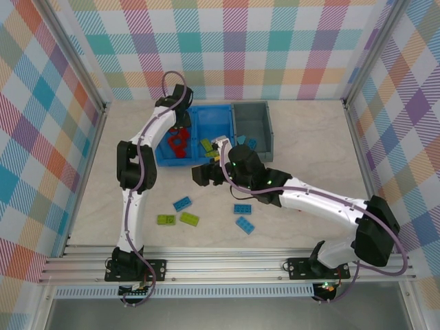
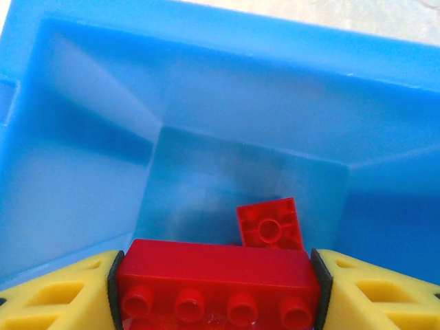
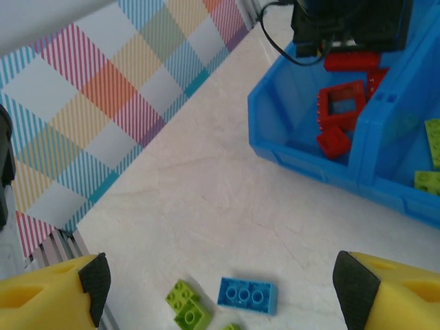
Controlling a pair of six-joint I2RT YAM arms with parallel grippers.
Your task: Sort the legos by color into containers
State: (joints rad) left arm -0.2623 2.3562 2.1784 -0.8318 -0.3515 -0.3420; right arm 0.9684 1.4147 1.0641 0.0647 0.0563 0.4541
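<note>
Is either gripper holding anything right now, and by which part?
The left gripper holds a long red brick by its two short ends, over the blue bin. The right gripper is open, holding nothing.

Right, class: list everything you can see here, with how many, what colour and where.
blue bin: one, bright blue, two compartments, far side of table.
grey bin: one, dark grey, beside the blue bin's right.
red legos: about three, red, one a hollow frame, left compartment.
long red brick: one, red, held over that compartment.
green legos: at least two, lime, right compartment.
blue lego: at least one, blue, grey bin.
loose legos: three blue, two lime, table before the bins.
table: one, pale.
left gripper: shut on the long red brick.
right gripper: open, above the table.
</note>
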